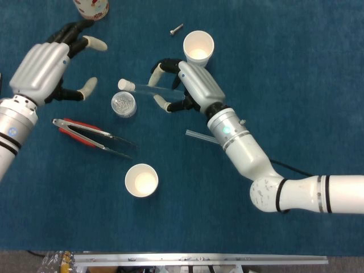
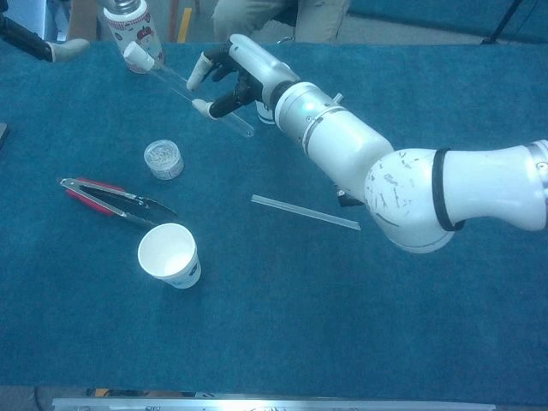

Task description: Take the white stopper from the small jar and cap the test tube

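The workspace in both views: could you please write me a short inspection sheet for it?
Surface: blue cloth table, flat.
Job's things: test tube with white stopper on its end, held off the table; small jar standing below it.
Clutter: red-handled tongs; two paper cups; clear rod; screw; printed container at the far edge.
Hands: right robot hand holds the tube; left robot hand open, apart from it.
Cables: dark cable beside the right arm.
Surroundings: a seated person behind the table, partly visible.
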Available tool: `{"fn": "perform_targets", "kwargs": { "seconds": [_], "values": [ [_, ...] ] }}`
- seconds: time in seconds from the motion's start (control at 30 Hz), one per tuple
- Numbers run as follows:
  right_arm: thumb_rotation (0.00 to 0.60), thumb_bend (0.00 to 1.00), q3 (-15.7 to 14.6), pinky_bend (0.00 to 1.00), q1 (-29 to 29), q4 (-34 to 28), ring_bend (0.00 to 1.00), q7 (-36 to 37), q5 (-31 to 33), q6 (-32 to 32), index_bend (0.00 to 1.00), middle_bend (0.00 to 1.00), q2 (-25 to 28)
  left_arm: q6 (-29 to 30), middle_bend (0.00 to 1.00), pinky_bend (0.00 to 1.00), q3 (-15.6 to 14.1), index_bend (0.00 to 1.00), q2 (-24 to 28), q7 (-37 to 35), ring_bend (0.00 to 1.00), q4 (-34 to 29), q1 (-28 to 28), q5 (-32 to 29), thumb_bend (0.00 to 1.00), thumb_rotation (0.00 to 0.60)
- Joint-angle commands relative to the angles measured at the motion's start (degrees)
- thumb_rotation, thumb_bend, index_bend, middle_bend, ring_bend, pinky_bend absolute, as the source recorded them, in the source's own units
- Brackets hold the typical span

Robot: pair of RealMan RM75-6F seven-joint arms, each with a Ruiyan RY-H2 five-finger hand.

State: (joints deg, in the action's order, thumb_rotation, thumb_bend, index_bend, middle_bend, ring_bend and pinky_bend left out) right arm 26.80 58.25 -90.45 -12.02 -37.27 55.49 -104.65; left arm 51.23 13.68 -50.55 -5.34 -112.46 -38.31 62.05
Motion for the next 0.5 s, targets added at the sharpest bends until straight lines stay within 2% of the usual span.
{"fn": "perform_targets", "kwargs": {
  "seconds": [0.03,0.5],
  "values": [
    [0.6,0.36,-0.85,0.43,0.2,-1.64,0.22,-2.38,0.51,0.0,0.61,0.34,2.11,1.65,0.04,0.02,-0.91,0.23,0.26,3.08,0.0,1.16,0.45,1.43,0.38,0.6],
    [0.6,0.36,-5.43,0.43,-0.71,-9.86,0.22,-10.69,3.71,1.93,0.61,0.34,12.04,8.46,0.04,0.02,-4.36,0.23,1.83,7.32,0.0,2.04,5.23,10.18,0.38,0.6]
  ]
}}
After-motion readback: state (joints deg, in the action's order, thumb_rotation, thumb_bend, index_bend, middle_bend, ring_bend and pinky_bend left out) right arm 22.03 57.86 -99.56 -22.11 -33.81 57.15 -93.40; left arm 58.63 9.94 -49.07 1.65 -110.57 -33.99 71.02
